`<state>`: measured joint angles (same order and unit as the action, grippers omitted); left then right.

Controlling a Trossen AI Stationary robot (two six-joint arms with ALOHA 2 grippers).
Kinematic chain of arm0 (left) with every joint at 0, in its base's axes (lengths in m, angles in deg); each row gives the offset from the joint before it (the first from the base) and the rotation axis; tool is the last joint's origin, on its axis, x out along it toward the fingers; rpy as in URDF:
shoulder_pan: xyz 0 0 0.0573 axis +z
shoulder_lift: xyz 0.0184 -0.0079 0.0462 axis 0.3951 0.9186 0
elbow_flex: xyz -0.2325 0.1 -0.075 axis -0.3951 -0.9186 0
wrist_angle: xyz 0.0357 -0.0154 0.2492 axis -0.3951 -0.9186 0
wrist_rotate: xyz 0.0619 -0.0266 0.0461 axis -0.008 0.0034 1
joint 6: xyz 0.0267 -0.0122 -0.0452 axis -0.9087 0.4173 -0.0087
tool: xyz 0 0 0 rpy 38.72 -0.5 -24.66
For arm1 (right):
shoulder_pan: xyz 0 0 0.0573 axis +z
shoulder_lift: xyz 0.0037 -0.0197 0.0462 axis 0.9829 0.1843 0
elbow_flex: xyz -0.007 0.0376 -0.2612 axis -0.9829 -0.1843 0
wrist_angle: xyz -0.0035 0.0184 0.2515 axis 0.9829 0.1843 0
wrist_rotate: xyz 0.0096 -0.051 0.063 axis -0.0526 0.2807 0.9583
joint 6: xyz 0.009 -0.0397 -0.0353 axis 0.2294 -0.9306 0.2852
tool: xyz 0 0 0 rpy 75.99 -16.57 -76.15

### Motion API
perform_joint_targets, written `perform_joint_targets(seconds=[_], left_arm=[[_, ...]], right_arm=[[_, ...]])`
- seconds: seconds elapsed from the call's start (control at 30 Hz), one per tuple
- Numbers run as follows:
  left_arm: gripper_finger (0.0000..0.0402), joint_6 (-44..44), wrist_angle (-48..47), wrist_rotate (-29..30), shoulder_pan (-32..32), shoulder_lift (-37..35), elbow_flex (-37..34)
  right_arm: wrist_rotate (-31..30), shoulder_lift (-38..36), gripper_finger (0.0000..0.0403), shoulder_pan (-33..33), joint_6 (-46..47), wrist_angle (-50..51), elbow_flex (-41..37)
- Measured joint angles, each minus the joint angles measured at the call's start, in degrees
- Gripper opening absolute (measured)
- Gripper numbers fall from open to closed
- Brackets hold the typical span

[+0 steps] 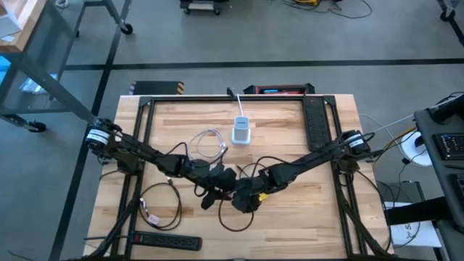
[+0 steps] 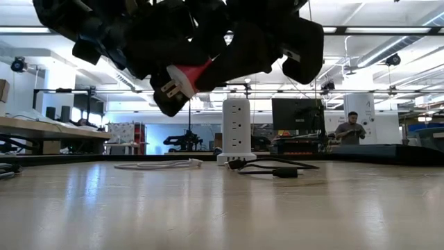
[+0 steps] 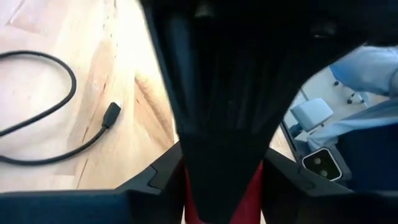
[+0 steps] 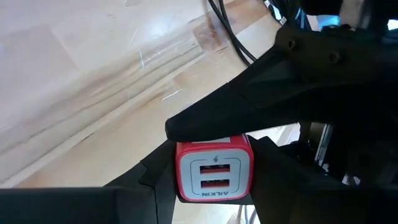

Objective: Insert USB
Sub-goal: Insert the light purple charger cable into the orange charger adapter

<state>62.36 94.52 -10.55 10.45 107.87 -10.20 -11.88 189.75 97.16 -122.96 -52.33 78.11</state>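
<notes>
A red-and-white USB wall charger [image 4: 214, 174] with two ports facing the right wrist camera is held in the air above the table's middle. In the low view its metal prongs [image 2: 168, 87] point down and to the left. My right gripper [image 1: 245, 199] and my left gripper [image 1: 214, 190] meet at the charger, both shut on it. A black USB cable lies loose on the table, its plug end [image 3: 112, 115] free. In the low view that black cable [image 2: 272, 170] rests flat on the wood. My right gripper pinches the charger's red side walls [image 4: 180, 177] between its two fingers, port face toward its camera. The charger is lifted clear of the table. My left gripper has the red body [image 3: 188, 199] between its fingers. The right gripper hides most of that contact.
A white power tower [image 1: 241, 130] stands upright toward the far edge of the table. A coiled white cable [image 1: 210, 141] lies to its left. A black power strip [image 1: 167, 241] and a looped black cord [image 1: 161, 203] lie at the near left. Bare wood lies at the near right.
</notes>
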Motion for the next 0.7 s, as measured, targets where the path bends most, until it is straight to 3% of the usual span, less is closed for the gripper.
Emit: perform_joint_targets(seconds=[0.23,0.5,0.7], left_arm=[[0.0135,-9.0,-2.6,2.0,0.0,-0.6,0.0],[0.0135,-7.9,-13.8,5.4,-0.1,-4.4,-1.2],[0.0135,-5.1,-19.6,8.2,-0.3,-16.3,-7.2]], right_arm=[[-1.7,0.0,0.0186,-0.3,7.7,0.8,0.2],[-5.7,-3.8,0.0262,0.0,8.9,5.4,1.7],[-20.7,-9.5,0.0292,-1.6,13.7,3.7,1.7]])
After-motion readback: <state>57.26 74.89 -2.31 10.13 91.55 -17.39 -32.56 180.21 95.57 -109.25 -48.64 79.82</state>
